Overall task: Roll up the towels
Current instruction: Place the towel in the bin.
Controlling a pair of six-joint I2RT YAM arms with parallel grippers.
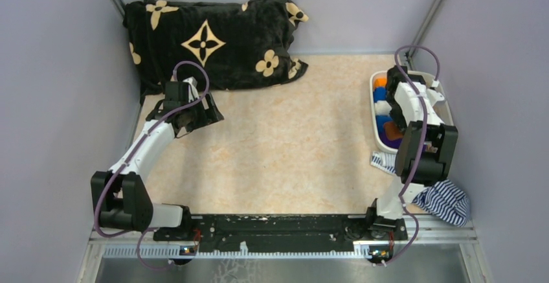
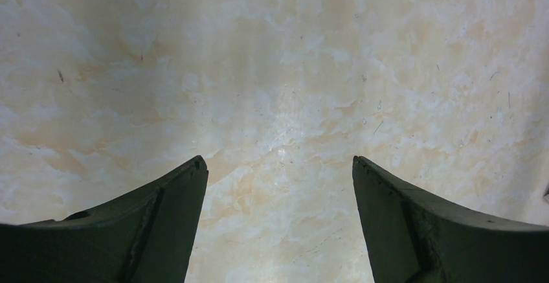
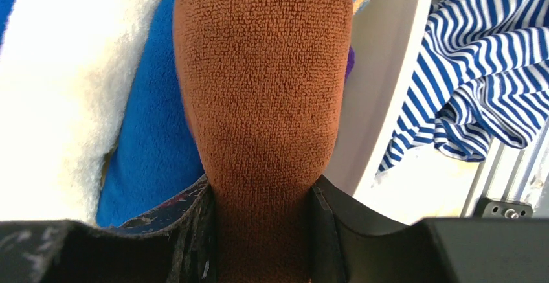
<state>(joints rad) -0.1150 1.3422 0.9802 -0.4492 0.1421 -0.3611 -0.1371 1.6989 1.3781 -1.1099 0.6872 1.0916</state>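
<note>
The right gripper is reaching down into the white bin. Its jaws are about half closed and pinch a brown towel between the two fingers. The towel is squeezed narrow where the pads bite it. It widens as it runs straight out ahead of the fingertips, so its long axis follows the gripper's own line and points away from the wrist. Its far end shows a stitched hem, and from here I cannot tell whether that end rests on anything.

In the wrist view, a blue roll lies just left of the fingers and touches the brown towel. A white roll lies beyond the blue one. Both run roughly parallel to the brown towel. A sliver of purple shows behind the towel's right edge. On that same side the bin wall rises close to the finger. Outside the wall, a striped cloth lies crumpled on the table edge.

The left gripper is well away across the table. Its jaws are spread wide with nothing between them. It hangs over bare marbled table, fingers aimed down at the surface. Beyond it in the far corner lies a black blanket with beige flowers, apart from the fingers.
</note>
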